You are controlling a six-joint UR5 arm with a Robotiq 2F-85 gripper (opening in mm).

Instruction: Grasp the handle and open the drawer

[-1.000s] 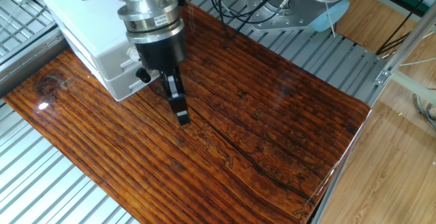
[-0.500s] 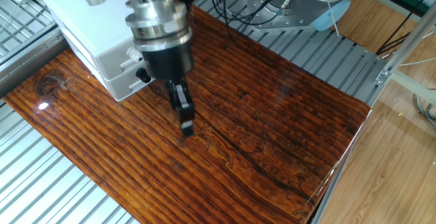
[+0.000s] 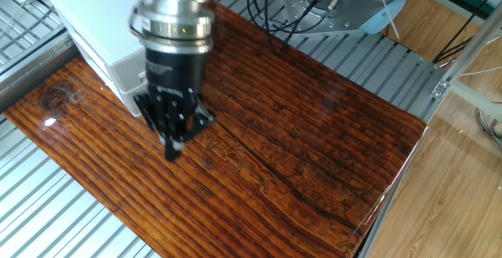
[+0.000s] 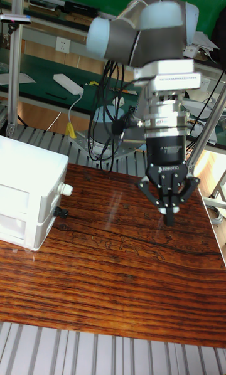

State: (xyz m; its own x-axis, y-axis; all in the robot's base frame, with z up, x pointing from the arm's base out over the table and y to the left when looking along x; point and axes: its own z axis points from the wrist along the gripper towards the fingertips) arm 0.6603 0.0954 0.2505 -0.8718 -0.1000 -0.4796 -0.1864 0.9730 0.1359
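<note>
A small white box cabinet (image 4: 25, 187) stands at the left of the wooden table. Its lower tier is the drawer (image 4: 16, 223), closed, with the handle (image 4: 61, 212), a small black knob, sticking out to the right. My gripper (image 4: 168, 217) hangs well to the right of the handle, pointing down high above the wood. Its fingers are pressed together and hold nothing. In the fixed view the blurred gripper (image 3: 172, 144) stands in front of the cabinet (image 3: 94, 30) and hides the handle and most of the drawer front.
The tier above carries a white knob (image 4: 66, 189). Cables (image 3: 306, 7) and the arm's base lie beyond the far table edge. Ribbed metal framing (image 3: 47, 203) surrounds the wooden tabletop (image 3: 314, 148), whose right edge runs diagonally.
The gripper has swung left and toward the camera and turned about its axis. It now covers the black knob that showed beside it in the fixed view earlier.
</note>
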